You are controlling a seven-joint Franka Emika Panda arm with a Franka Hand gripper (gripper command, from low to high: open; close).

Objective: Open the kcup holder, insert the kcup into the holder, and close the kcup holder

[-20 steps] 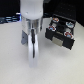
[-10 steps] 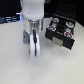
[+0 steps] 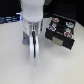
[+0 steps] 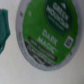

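Kcup (image 4: 49, 31) directly beneath jaws

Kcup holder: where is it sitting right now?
In the exterior view, the kcup holder sits on the white table at the exterior view's right, beside the arm, its tray of round pod tops showing.

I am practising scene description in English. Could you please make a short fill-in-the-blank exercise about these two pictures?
1. In the wrist view, the lid of the kcup is mostly ____ in colour.
2. In the exterior view, the kcup holder is black and stands on the exterior view's ____ side.
3. The holder's tray shows round pod tops, so it is ____.
4. The table is ____ in colour.

Missing words: green; right; open; white
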